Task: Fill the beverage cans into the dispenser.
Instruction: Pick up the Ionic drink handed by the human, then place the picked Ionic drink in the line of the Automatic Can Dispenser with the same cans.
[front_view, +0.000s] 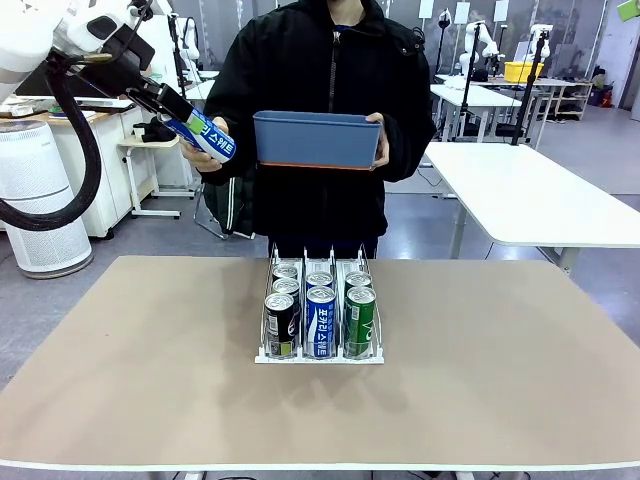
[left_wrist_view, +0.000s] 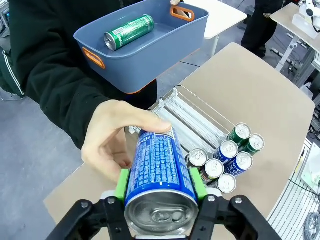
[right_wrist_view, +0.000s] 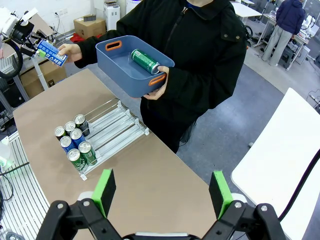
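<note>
My left gripper (front_view: 183, 120) is raised at the far left, shut on a blue-and-white beverage can (front_view: 210, 138). In the left wrist view its green pads (left_wrist_view: 123, 183) clamp the can (left_wrist_view: 159, 165) near its silver top. The person's hand (left_wrist_view: 111, 145) also holds that can. The white dispenser (front_view: 320, 357) stands mid-table with several cans (front_view: 321, 305) at the front of its three lanes; its far ends (left_wrist_view: 192, 116) are bare. My right gripper (right_wrist_view: 162, 192) hangs open high above the table, holding nothing.
The person at the far side holds a blue bin (front_view: 318, 140) in the other hand, above the dispenser's far end. One green can (right_wrist_view: 146, 61) lies inside it. Bare tan tabletop (front_view: 480, 350) surrounds the dispenser.
</note>
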